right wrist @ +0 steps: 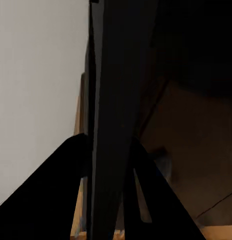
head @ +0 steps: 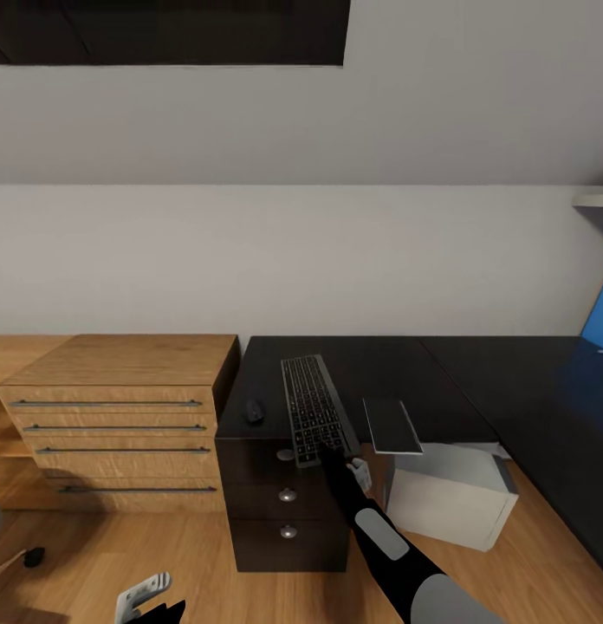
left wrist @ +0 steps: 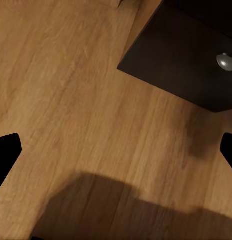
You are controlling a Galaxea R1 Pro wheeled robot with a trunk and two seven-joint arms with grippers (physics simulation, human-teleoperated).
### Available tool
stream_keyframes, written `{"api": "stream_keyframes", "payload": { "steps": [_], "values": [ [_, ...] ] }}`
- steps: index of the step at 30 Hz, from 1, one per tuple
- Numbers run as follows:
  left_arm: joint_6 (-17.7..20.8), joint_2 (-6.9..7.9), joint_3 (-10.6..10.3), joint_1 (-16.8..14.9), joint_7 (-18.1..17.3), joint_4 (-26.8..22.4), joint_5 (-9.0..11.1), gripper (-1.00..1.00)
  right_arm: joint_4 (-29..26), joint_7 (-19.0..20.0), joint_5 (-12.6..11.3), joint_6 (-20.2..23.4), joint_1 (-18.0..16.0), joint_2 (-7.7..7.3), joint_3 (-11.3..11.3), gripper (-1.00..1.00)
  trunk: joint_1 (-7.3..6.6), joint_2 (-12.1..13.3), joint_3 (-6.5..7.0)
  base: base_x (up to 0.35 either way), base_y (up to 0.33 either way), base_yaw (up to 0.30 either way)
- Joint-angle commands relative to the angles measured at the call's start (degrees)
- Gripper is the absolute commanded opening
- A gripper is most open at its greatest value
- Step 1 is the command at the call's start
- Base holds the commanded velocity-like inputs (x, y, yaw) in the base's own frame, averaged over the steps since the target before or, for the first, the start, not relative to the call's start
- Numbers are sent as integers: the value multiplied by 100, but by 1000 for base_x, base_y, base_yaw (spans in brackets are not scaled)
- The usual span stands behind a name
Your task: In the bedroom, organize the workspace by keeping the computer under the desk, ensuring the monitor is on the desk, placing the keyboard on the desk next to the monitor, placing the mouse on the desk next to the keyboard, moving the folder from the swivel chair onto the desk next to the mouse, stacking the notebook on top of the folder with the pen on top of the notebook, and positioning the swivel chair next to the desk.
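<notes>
From the head camera I see the keyboard [head: 314, 407] on the black tabletop [head: 475, 381], overhanging its front edge, the mouse [head: 254, 411] just left of it, the notebook [head: 392, 425] right. My right fingers [head: 329, 452] clamp the keyboard's near end. Left wrist: my fingers [left wrist: 6, 155] spread over plank floor [left wrist: 71, 100]. Right wrist: fingers [right wrist: 61, 200] pinch the keyboard edge-on.

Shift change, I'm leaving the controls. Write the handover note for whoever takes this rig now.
Right gripper: shut on the keyboard at its near end; the keyboard lies on the desk over the drawer unit.
Left gripper: open, low above the floor.
Mouse on the desk, left of the keyboard. Notebook overhangs the desk's front edge. Computer stands under the desk.
Left: monitor, folder, pen, swivel chair; stack the notebook on the folder.
</notes>
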Motion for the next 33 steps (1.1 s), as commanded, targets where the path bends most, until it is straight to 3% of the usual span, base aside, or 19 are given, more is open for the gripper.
{"api": "stream_keyframes", "payload": {
  "steps": [1,7,10,12,14,17,21,28,33],
  "values": [
    [34,-6,23,-2,-25,-11,18,100,-57,33,-78,-37,-7,-6,44,-100,-23,39,13,0,0,0],
    [5,-6,50,-2,-24,-18,18,100,-302,226,-78,-37,1,-14,46,-100,-155,279,121,0,0,0],
    [-500,-22,47,-3,-11,-12,11,100,-494,494,-77,-38,42,-21,51,-100,-220,400,175,0,0,0],
    [-748,-23,46,-2,-3,-7,10,100,-998,527,-67,-38,252,-42,52,-100,-264,480,211,0,0,0],
    [-838,-25,45,-2,1,-3,10,100,-1645,378,-66,-32,542,-164,53,-100,-308,560,247,0,0,0],
    [-865,-30,45,-2,5,-2,10,100,-2124,94,-72,-30,734,-293,53,-100,-374,681,300,0,0,0],
    [-888,-33,45,-2,11,-1,9,100,-3112,-381,-102,-29,1167,-605,53,-100,-462,841,372,-3,0,0],
    [-887,-33,44,-4,11,7,9,100,-3363,-430,-126,-29,1261,-789,25,-100,-616,1122,498,-180,-108,0],
    [-885,-33,44,-4,11,8,6,100,-3380,-427,-128,-31,1267,-822,13,-100,-726,1322,588,-274,-228,0]
  ]
}}
